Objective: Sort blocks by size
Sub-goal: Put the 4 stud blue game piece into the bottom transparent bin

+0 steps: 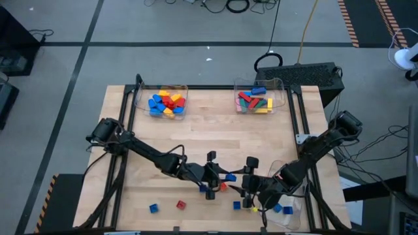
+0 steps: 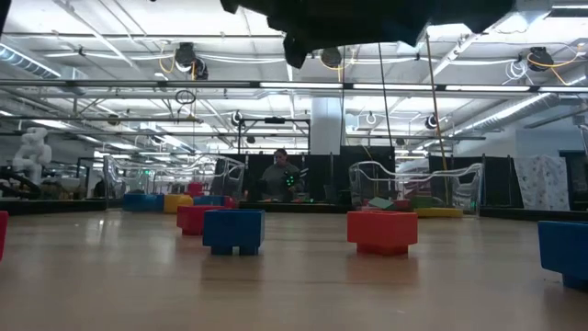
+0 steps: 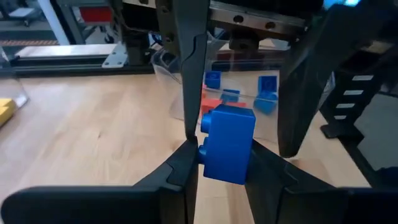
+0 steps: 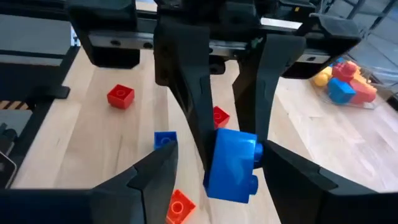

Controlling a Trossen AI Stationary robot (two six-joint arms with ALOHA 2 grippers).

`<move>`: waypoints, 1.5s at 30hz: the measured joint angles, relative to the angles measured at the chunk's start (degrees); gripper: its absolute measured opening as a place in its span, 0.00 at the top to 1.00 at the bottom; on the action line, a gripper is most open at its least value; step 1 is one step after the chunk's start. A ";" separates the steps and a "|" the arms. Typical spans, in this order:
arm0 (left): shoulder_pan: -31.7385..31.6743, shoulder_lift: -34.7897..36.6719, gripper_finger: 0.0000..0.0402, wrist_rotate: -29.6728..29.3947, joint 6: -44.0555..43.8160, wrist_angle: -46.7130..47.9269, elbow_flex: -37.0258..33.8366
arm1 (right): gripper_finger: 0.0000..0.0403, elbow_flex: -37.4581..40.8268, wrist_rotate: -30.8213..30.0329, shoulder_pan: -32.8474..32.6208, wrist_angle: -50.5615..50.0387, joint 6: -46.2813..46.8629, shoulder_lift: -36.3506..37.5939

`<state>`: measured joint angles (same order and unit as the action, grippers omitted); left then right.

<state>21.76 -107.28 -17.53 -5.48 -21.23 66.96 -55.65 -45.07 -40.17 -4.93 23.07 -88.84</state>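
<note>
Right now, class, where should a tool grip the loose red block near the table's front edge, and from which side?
Probably across two opposite side walls of the red block, from straight above: it sits flat on the table, apart from the blue block.

Wood bench (image 1: 215, 124) on a black frame, sitting on grey floor (image 1: 130, 26) with dark seams. Black cables (image 1: 228, 5) coiled at the far edge, a yellow cord (image 1: 307, 29) running down to a black box (image 1: 307, 73) at the bench's far right corner. Orange-black hazard tape (image 1: 349, 19) on the floor, far right. Low view: open industrial hall, white ceiling with strip lights (image 2: 303, 85) and pipes (bright, even light). A person (image 2: 280, 176) stands at a dark workstation behind the bench. White column (image 2: 324, 124) mid-room.
</note>
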 joint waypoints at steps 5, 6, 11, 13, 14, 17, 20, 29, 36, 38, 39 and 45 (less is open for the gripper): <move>0.04 -0.02 0.75 0.99 0.95 -0.43 -0.02 | 0.53 -0.01 -0.02 0.24 -0.07 0.32 0.02; 0.18 -0.02 0.75 0.99 1.66 -0.38 -0.02 | 0.56 -0.01 -0.13 0.23 0.01 0.32 0.02; 1.10 -0.02 0.75 0.81 7.30 -0.57 -0.04 | 0.70 -0.01 0.20 0.16 0.52 0.26 0.02; 1.20 -0.02 0.75 0.22 7.44 -0.59 -0.07 | 0.77 -0.01 0.14 0.16 0.50 0.91 0.02; 1.22 -0.02 0.75 0.06 7.36 -0.58 -0.09 | 0.80 -0.01 0.02 0.16 0.49 1.31 0.02; 1.20 -0.02 0.71 0.16 7.35 -0.59 -0.11 | 0.82 -0.01 0.00 0.16 0.34 1.41 0.02; 1.22 -0.02 0.64 0.68 4.75 -0.47 -0.11 | 0.82 -0.01 0.58 0.16 0.48 1.05 0.02; 0.36 0.04 0.34 0.24 -0.06 5.80 0.02 | 0.82 0.05 -1.46 -2.44 -3.04 3.87 1.33; 0.39 0.86 0.27 0.63 -3.74 18.31 0.02 | 0.82 0.05 -0.14 -6.16 -16.01 18.19 7.17; 0.48 1.36 0.27 0.84 -6.67 23.53 0.00 | 0.82 0.05 4.10 -7.72 -20.63 23.76 8.85; 0.51 1.48 0.27 0.83 -7.96 25.85 0.00 | 0.82 0.05 6.25 -8.73 -22.97 26.66 9.57; 0.48 2.43 0.27 -0.48 -13.70 39.60 0.00 | 0.81 0.05 13.01 -15.61 -31.90 40.81 11.45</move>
<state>22.24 -104.86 -18.01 -19.18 18.37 66.96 -55.59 -32.06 -55.79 -36.83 63.88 -77.38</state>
